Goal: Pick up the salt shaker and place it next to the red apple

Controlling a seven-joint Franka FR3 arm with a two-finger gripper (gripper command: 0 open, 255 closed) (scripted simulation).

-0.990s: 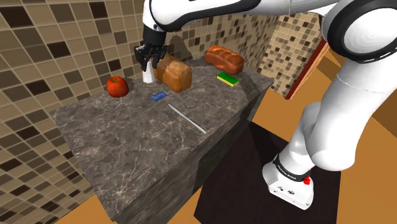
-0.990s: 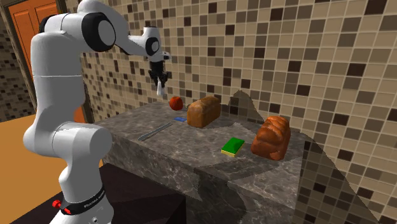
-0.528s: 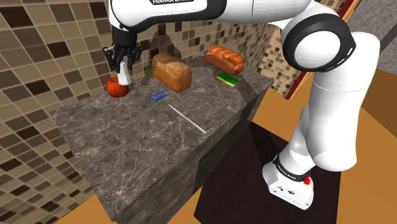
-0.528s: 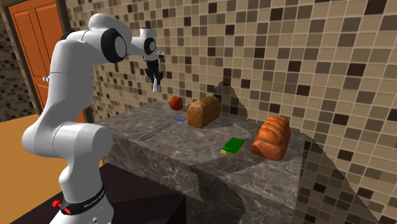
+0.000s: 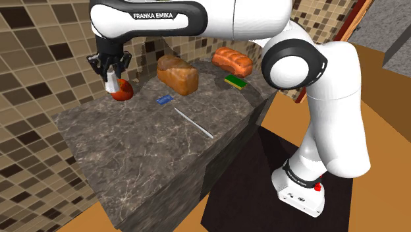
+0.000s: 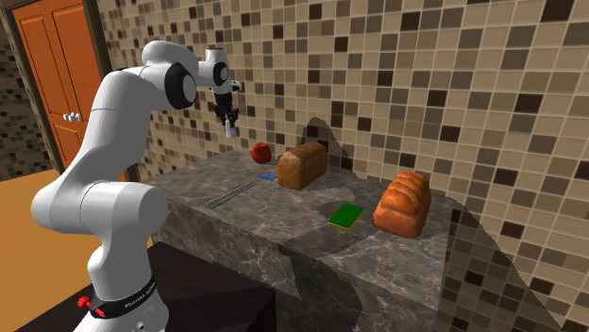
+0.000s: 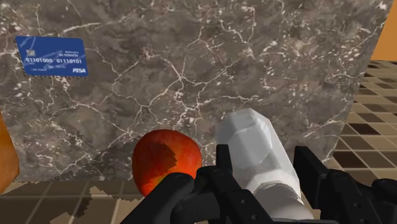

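My black gripper [image 5: 110, 74] is shut on the white salt shaker [image 5: 110, 84] and holds it in the air above the dark marble counter [image 5: 132, 148]. The red apple [image 5: 122, 91] sits on the counter just below it, toward the shoulder view's right. In the wrist view the shaker [image 7: 257, 153] is clasped between the two fingers [image 7: 222, 167], with the apple [image 7: 167, 159] close beside it near the counter's edge. In the second exterior view the gripper [image 6: 227, 117] and shaker [image 6: 229, 128] hang to the left of and above the apple [image 6: 260, 151].
A brown bread loaf [image 5: 178, 74] stands close to the apple; a second loaf [image 5: 232, 60] and a green-yellow sponge [image 5: 235, 82] lie farther along. A blue card [image 5: 164, 99] and a long grey knife [image 5: 193, 122] lie mid-counter. A tiled wall rises behind the counter.
The arm has swung toward the shoulder view's left, carrying the shaker from beside the near loaf across to above the apple's far side. The grip stayed shut.
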